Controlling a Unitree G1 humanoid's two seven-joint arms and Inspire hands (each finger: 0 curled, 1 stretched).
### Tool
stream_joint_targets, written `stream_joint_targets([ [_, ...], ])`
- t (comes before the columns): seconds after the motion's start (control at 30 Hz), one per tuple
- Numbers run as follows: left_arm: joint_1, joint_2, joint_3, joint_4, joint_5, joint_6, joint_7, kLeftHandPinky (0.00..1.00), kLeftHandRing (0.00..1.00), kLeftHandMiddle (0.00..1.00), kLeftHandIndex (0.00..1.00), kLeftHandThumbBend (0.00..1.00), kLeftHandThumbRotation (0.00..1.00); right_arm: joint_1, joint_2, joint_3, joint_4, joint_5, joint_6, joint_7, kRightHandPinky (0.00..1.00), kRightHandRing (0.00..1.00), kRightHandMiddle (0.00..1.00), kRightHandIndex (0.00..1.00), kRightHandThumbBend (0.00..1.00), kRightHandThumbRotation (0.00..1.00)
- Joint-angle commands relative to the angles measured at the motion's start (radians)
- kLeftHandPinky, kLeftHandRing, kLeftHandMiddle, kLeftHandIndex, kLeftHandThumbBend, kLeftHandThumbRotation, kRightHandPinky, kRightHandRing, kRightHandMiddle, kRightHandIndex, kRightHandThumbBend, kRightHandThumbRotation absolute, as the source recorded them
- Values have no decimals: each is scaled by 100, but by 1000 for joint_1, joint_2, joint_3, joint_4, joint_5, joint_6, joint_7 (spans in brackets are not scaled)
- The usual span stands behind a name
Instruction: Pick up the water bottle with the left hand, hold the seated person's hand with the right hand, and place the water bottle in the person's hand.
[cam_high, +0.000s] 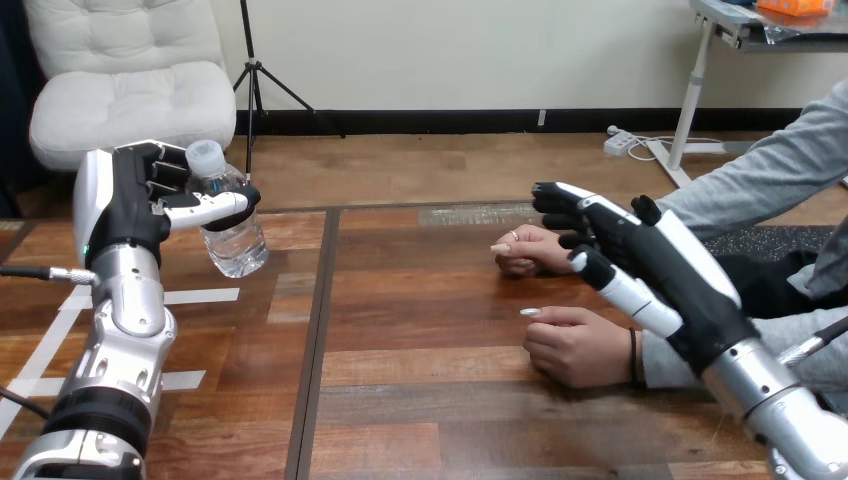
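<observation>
At the upper left of the frame my left hand (150, 195) was clenched round the clear plastic water bottle with a white cap (232, 240), its thumb across the front just below the neck. The bottle stood upright and seemed lifted off the brown wooden tabletop (420, 400), above its far left corner. I judged it was held high so that it could be carried across without dragging. The fingers hid part of its shoulder, and I could not make out how much water was in it.

Right of centre, the person's two hands rested on the tabletop, both loosely curled: the person's upper hand (525, 250) and the person's lower hand (575, 345), near each other but apart. Neither was turned palm up, so I judged that no hand was ready yet to take the bottle, which was well apart from both.

At the right, my right hand (650, 255) reached in from the lower right corner and hid the wrist of the upper hand. Its fingers were released and loosely extended, not wrapped round anything. Whether it touched that wrist I could not tell, since the hand itself covered the spot. My right forearm left the lower hand's wrist in view.
</observation>
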Motion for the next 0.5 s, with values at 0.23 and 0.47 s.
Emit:
stream_joint_targets([
  [0.23,4,35,11,-172,5,-9,-22,38,43,47,47,76,0,-286,-254,28,390,-350,-310,-185,77,85,89,89,100,80],
  [0.47,24,37,13,-206,7,-14,-32,36,41,46,47,76,0,-329,-284,43,489,-407,-365,-225,73,84,89,88,100,73],
])
